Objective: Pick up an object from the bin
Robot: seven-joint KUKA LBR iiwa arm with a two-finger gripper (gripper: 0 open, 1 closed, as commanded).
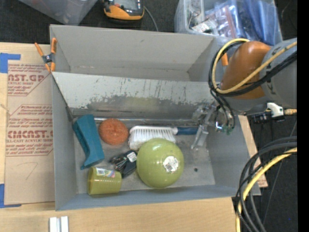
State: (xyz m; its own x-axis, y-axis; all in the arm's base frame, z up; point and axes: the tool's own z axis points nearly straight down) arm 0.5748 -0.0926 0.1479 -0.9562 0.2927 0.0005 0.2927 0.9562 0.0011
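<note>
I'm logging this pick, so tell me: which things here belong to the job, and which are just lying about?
In the job: gripper; grey bin; its contents: white brush with blue handle, nearest the gripper; green ball; orange ball; teal plastic piece; small black object; olive cup.
Lying about, outside the bin: yellow-and-black device; clear box of bags.

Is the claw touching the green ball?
Apart. The camera view shows bare bin floor between the claw and the green ball to its left.

One each: teal wedge [89, 141], orange ball [113, 131], brush [152, 135], green ball [159, 162], can [104, 181], black clip [124, 162].
</note>
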